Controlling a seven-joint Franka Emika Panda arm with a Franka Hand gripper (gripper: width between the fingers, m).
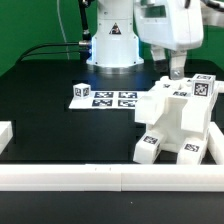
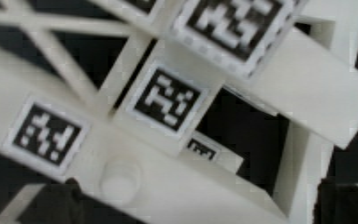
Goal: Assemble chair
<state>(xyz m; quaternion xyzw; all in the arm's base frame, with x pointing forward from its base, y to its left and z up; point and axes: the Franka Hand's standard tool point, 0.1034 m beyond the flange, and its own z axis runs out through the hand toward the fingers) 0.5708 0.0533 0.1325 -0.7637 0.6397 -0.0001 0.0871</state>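
A white, blocky chair [image 1: 178, 122] studded with black-and-white square tags sits on the black surface [image 1: 50, 95], pressed into the corner formed by the long white border rail [image 1: 100, 177], at the exterior view's right. The robot arm's fingers [image 1: 176, 70] hang just above the chair's upper pieces, spread wide and holding nothing. Beside the chair, toward the exterior view's left, the marker board [image 1: 105, 98] lies flat on the surface, with one small tagged white cube [image 1: 81, 92] at its far end. The arm's white base [image 1: 113, 42] stands behind the marker board. From the wrist view, the chair's tagged slabs [image 2: 167, 100] fill the frame, blurred and slanting, with dark gaps between them.
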